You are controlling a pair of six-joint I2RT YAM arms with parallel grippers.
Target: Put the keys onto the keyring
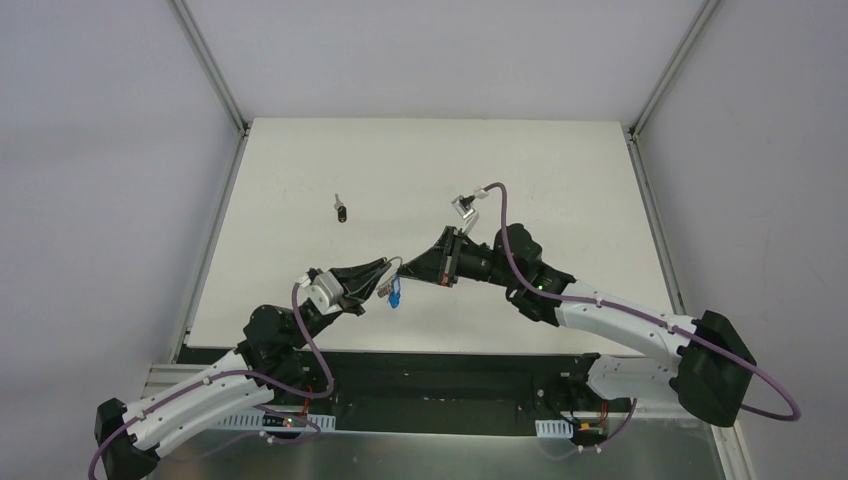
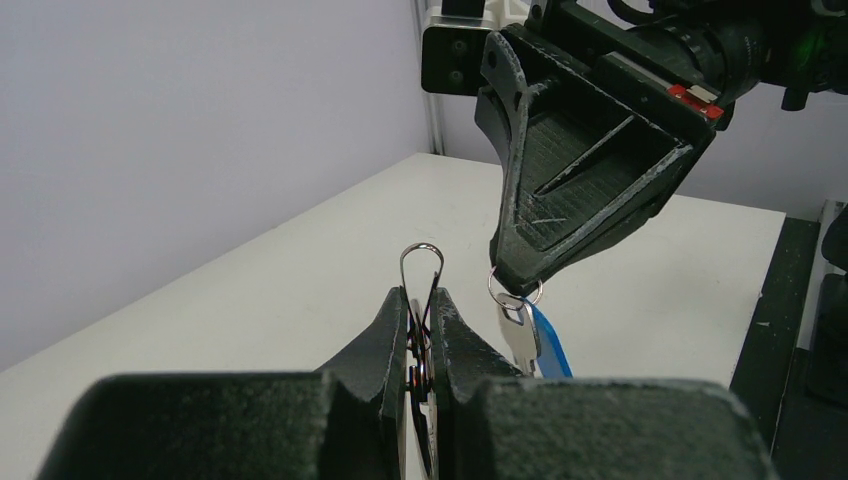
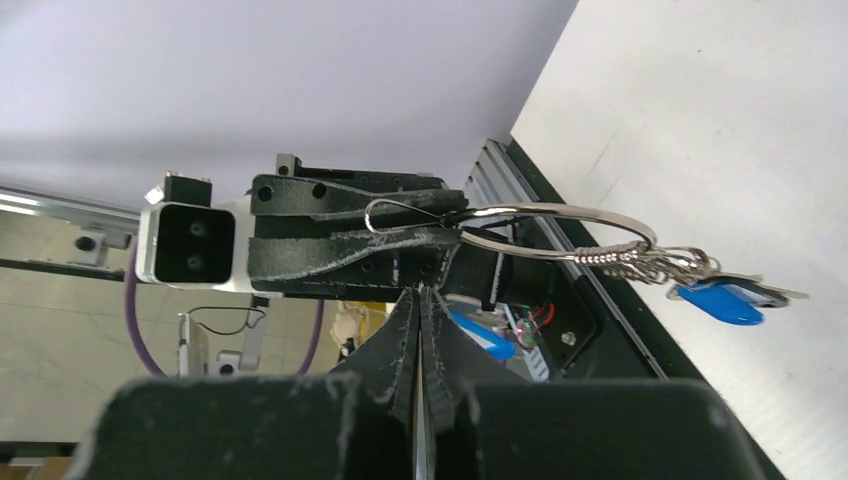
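Two keys counted: one silver key (image 2: 518, 338), one blue key (image 3: 725, 303), hung together under right tool (image 3: 421, 298) tip, above worktop (image 1: 560, 170). One keyring (image 2: 421, 247) pinched by left tool (image 2: 421, 300). Right tool pressed together; anything pinched cannot be told. One small dark item (image 1: 342, 210) seen at 11 o'clock from tools, well apart.

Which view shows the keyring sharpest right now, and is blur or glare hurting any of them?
Right wrist: the keyring is sharp, with small glints on the wire. Left wrist: its loop is sharp, but the near fingers are dark and soft. Top external: even light, no glare, yet the ring is too small to make out.
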